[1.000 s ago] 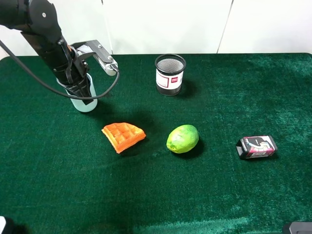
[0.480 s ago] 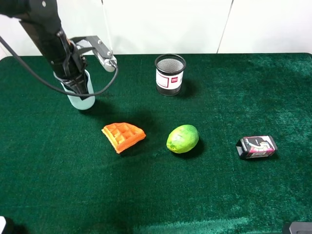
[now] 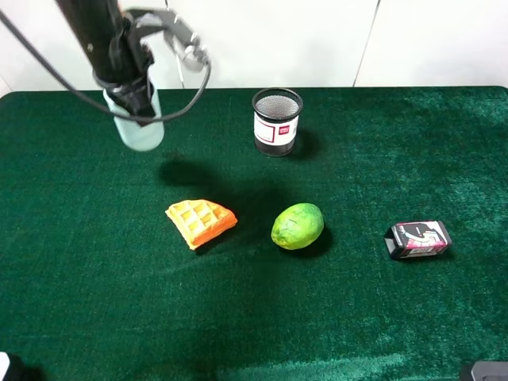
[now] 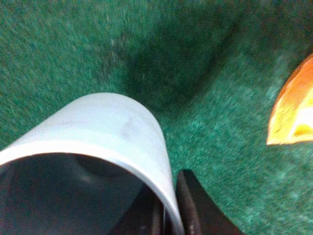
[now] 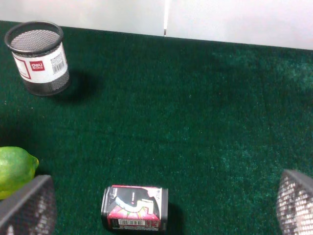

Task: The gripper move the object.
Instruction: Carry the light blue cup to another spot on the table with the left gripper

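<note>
Your left gripper (image 3: pixel 133 95) has its jaws clenched on the plain pale blue plastic cup (image 3: pixel 141 131). 1 black finger (image 4: pixel 193 210) lies against its outer wall. The cup hangs clear of the dark green felt bench (image 3: pixel 357 317), above its far left part, well apart from the orange waffle wedge (image 3: pixel 200 222). Your right gripper (image 5: pixel 161 203) has its jaws spread wide, near a black-and-pink box (image 5: pixel 134 208).
</note>
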You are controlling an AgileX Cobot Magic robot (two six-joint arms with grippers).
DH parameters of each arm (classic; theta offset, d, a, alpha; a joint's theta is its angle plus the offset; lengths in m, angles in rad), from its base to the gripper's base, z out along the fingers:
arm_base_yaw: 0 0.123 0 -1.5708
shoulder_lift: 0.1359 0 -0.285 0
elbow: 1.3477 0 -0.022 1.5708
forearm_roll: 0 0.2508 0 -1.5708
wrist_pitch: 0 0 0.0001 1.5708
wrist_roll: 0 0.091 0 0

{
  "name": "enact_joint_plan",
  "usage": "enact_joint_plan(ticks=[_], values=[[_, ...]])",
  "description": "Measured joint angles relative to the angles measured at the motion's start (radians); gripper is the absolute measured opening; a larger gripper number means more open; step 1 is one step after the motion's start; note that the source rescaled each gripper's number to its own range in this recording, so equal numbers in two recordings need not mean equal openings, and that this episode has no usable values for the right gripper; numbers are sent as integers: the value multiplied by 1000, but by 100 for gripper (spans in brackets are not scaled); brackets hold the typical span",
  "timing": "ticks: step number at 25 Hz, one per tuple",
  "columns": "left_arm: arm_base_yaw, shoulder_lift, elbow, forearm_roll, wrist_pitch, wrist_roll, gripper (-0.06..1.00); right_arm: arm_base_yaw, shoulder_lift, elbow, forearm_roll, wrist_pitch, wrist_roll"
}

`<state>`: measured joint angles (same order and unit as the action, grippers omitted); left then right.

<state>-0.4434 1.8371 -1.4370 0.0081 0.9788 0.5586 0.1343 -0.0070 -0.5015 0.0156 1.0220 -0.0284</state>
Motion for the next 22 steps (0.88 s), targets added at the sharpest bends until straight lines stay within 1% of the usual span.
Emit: enact_joint_plan(ticks=[5, 7, 15, 22], values=[[-60, 1, -144, 34, 96, -28, 0, 0, 0, 0, 0, 0, 0], [-87, 1, -193, 44, 120, -28, 0, 0, 0, 0, 0, 0, 0], [-190, 30, -369, 49, 135, -28, 0, 0, 0, 0, 0, 0, 0], [-301, 175, -579, 49, 178, -28, 0, 0, 0, 0, 1, 0, 0]])
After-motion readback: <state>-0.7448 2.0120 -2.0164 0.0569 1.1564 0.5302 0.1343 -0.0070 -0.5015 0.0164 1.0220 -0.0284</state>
